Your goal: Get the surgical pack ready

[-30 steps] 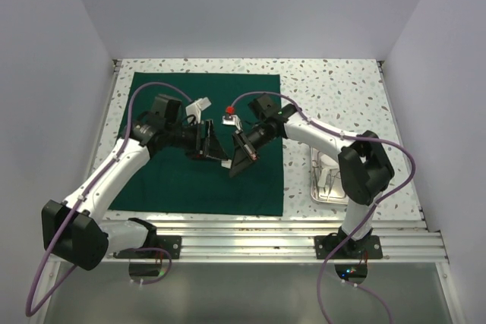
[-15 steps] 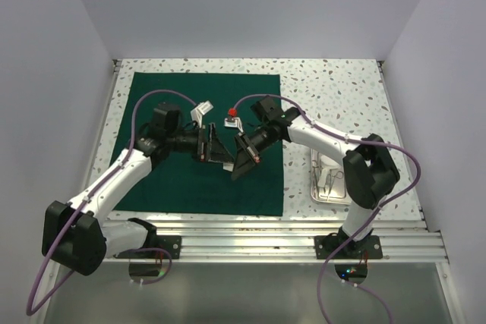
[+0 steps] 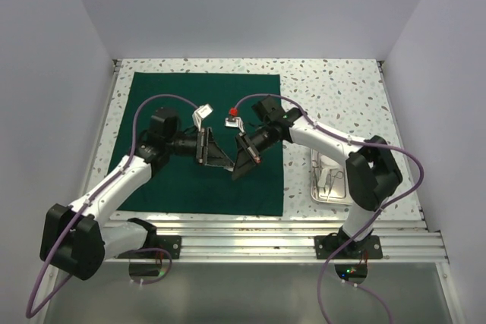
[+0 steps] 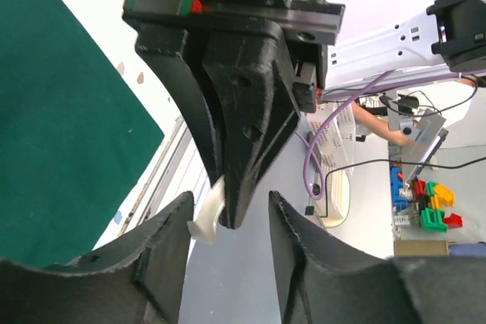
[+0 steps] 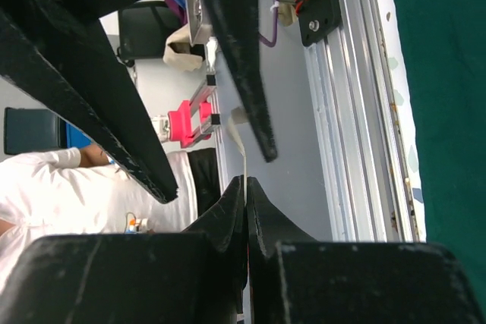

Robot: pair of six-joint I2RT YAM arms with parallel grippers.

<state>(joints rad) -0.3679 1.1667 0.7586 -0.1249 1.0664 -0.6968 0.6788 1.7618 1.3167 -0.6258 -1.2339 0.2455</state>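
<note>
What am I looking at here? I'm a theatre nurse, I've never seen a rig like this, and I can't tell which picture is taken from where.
These are two robot arms bolted at the table's near edge. The wide picture looks down from above and behind them. The other two come from a camera on each wrist, showing that arm's own fingers. On the speckled table lies a dark green cloth, with a small steel tray on the right arm's side. Above the cloth the right gripper is shut on a scrap of white gauze, and the left gripper holds its fingers open either side of it.
</note>
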